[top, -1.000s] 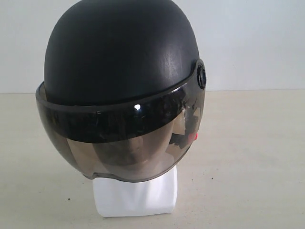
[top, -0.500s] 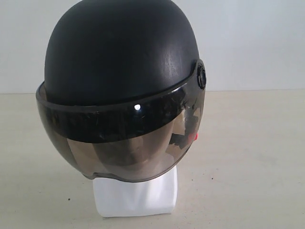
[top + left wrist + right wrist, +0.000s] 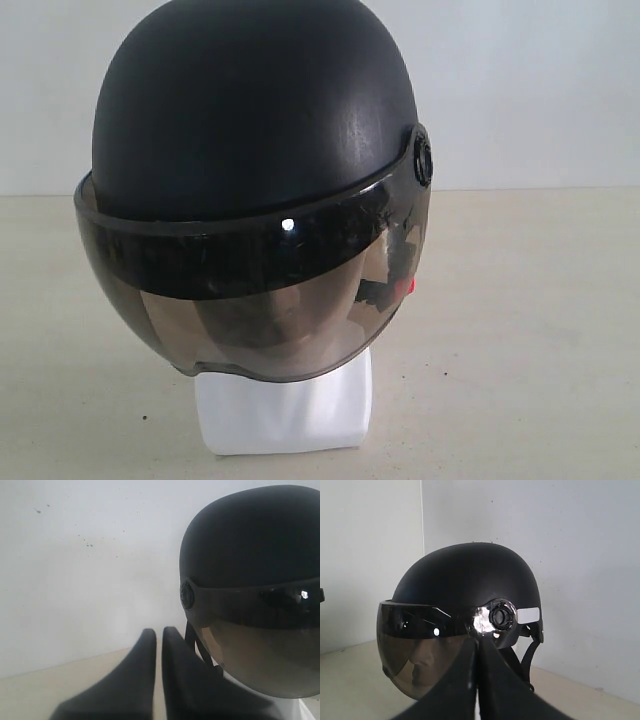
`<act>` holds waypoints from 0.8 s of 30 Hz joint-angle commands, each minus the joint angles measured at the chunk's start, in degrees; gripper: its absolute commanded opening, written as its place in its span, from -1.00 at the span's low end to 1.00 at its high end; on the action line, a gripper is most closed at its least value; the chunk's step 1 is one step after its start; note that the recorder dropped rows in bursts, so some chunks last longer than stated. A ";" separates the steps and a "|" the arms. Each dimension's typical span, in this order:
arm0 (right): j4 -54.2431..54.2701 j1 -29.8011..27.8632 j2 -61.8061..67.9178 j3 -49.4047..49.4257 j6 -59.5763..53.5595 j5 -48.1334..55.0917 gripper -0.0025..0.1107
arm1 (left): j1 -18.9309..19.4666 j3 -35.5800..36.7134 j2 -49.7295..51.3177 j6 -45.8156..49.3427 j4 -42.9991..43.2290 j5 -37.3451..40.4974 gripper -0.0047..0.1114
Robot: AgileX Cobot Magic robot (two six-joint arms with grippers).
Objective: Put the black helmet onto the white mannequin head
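Black helmet (image 3: 250,110) untouched; grippers (image 3: 158,631) (image 3: 476,644) closed.

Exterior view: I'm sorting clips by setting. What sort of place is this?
Probably a bare test bench or lab setup, not a shop: a plain beige tabletop, a blank white wall behind, and a matte-black visored helmet seated on a glossy white plastic mannequin head.
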 commanded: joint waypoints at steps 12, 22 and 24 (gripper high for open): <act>0.30 -1.71 -0.39 0.13 0.03 -0.13 -0.96 | 0.25 0.18 -0.08 -0.65 -0.17 0.16 -0.84; 4.82 -25.14 -0.39 0.13 2.94 -0.37 -0.96 | 0.25 0.18 -0.08 -0.65 -0.17 0.16 -0.84; 4.82 -26.51 -0.39 0.13 2.38 -0.37 -0.96 | 0.25 0.18 -0.08 -0.65 -0.17 0.16 -0.84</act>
